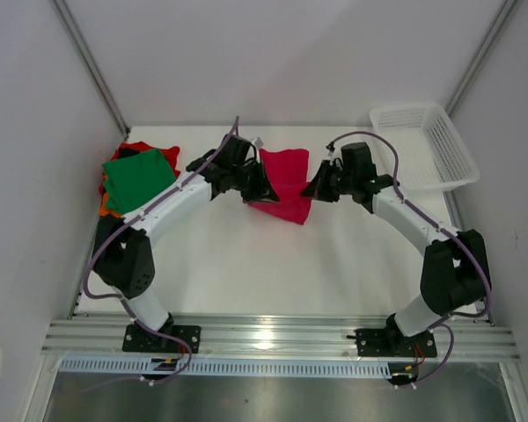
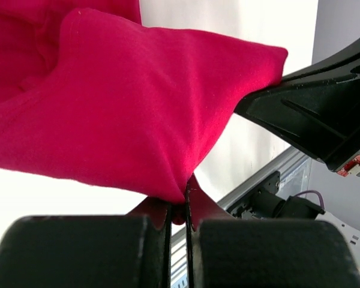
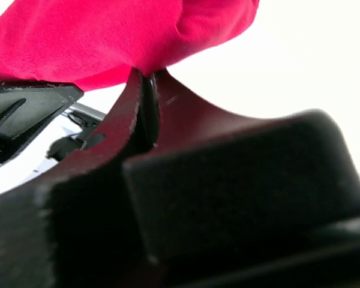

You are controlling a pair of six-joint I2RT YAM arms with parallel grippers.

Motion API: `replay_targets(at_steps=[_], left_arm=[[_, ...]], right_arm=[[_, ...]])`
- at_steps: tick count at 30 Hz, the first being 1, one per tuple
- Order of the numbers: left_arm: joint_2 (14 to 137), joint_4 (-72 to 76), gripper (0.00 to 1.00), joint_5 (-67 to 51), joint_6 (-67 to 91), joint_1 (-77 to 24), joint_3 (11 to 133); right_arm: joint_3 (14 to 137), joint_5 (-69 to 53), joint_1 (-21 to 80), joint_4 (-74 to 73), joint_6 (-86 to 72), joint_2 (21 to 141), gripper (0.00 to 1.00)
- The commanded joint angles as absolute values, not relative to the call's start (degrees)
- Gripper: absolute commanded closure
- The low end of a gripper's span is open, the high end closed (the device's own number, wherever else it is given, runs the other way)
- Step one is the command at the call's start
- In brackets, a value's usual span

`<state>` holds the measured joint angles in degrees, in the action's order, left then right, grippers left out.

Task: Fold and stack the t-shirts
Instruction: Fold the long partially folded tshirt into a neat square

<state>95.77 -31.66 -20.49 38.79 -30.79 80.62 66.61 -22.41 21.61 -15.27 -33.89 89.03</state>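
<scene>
The left gripper (image 2: 179, 203) and the right gripper (image 3: 148, 90), two in all, were each pinched shut on one crimson t-shirt (image 1: 286, 180). It was held between them over the far middle of the table (image 1: 246, 264). At far left, one green t-shirt (image 1: 139, 178) topped a stack. Beneath it, a red t-shirt (image 1: 141, 146) and an orange t-shirt (image 1: 107, 209) were mostly hidden. One white basket (image 1: 422, 145) stood at far right.

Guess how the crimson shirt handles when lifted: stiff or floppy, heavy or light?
Likely floppy: the shirt sags and creases between the left claw and right claw. Probably light for its size: two small edge pinches seem enough to hold it up. Grip looks secure; cloth bunches at each pinch.
</scene>
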Motion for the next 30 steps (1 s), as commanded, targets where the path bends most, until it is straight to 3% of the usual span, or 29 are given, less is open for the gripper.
replay_targets(at_steps=[1, 17, 30], left_arm=[[97.99, -37.88, 0.99, -20.12, 35.51, -27.07, 84.81], [107.13, -38.5, 0.99, -25.66, 37.35, -19.96, 96.23], [121.97, -33.58, 0.99, -38.32, 43.06, -14.24, 109.66]], right_arm=[[71.44, -13.44, 15.74, -18.37, -28.04, 93.24, 1.0], [91.48, -16.79, 13.18, -23.02, -24.35, 111.07, 1.0], [120.22, -17.4, 11.69, -33.04, -23.73, 129.1, 1.0]])
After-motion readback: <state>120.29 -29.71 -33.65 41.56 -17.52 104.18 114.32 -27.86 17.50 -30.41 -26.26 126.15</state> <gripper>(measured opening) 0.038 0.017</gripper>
